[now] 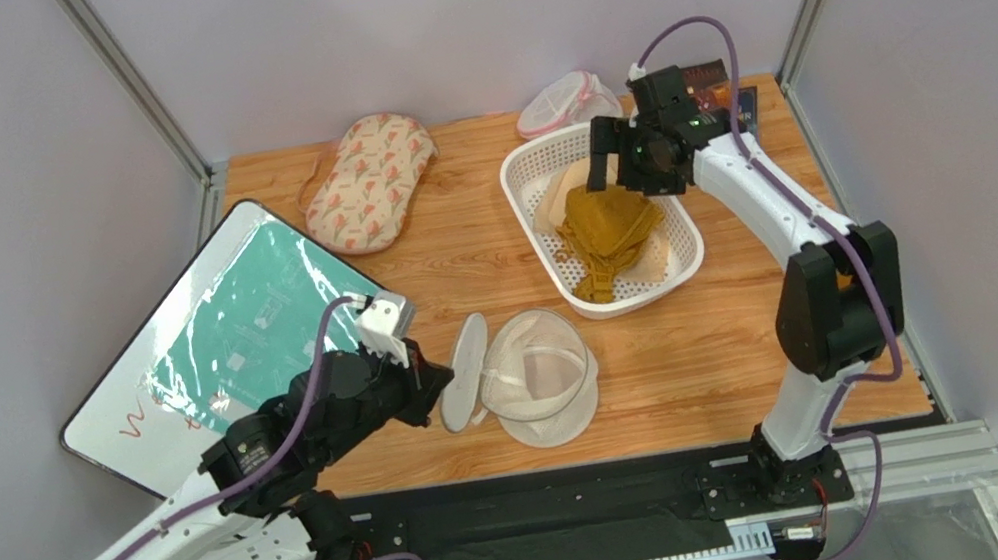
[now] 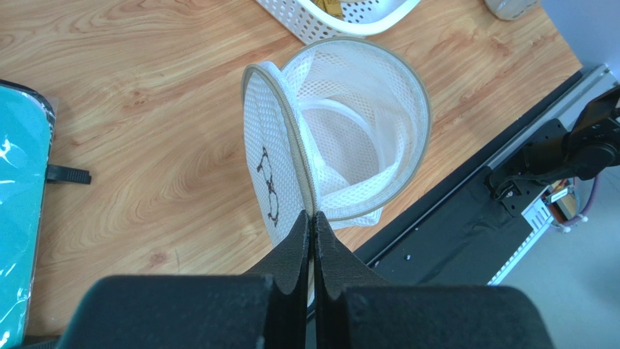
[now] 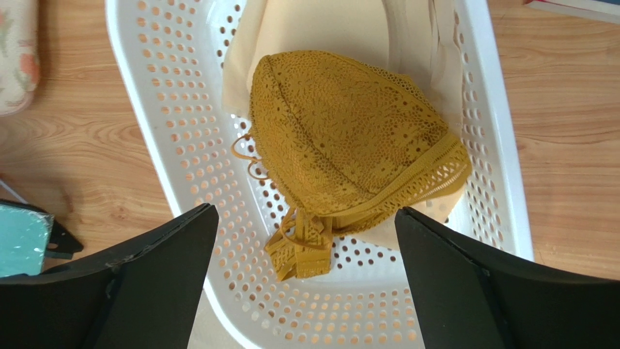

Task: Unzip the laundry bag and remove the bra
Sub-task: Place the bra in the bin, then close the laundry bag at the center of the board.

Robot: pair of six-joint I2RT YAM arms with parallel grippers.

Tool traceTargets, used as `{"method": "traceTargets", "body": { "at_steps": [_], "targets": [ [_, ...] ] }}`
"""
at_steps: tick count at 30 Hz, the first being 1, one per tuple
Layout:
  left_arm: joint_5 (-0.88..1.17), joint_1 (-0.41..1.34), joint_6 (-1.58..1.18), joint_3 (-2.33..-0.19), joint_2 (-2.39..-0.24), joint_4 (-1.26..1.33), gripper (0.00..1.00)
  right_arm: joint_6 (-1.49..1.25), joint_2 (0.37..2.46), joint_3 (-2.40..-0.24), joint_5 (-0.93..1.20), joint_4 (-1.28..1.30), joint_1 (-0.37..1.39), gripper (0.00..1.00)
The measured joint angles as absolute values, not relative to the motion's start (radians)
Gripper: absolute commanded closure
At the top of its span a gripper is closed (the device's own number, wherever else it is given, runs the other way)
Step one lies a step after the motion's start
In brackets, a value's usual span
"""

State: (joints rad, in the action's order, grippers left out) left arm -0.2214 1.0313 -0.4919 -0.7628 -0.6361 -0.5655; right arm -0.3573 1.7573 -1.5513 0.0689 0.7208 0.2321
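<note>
- Pinching only the flap of the laundry bag [image 2: 378, 131], the closed left jaws may slip off.
- Right jaws gape over the bra [image 3: 349, 138]; loose straps could snag them.

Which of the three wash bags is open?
The round cream-white mesh laundry bag nearest the arms, its flap pinched upright by the left end effector. The orange-patterned oval bag and pink-trimmed mesh bag show no opening.

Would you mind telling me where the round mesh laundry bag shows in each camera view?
Top external: the laundry bag lies open, bottom centre.
Left wrist: mid-frame, lid edge pinched by the left hand.
Right wrist: only a pale sliver, bottom left of centre, beside the basket's rim.
Shared landmark: the white basket, seen in all three.
</note>
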Motion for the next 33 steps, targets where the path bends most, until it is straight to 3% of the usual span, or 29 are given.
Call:
{"method": "traceTargets", "body": {
  "at_steps": [22,33],
  "targets": [
    [-0.252,1.027,-0.453,-0.979,-0.973,-0.570,1.00,-0.441,0.868,-0.841,0.217,0.609,0.276,0.00],
    [-0.290,1.054,-0.431,-1.117,-1.196,-0.598,1.00,-0.456,0.713,-0.732,0.238,0.636,0.276,0.00]
  ]
}}
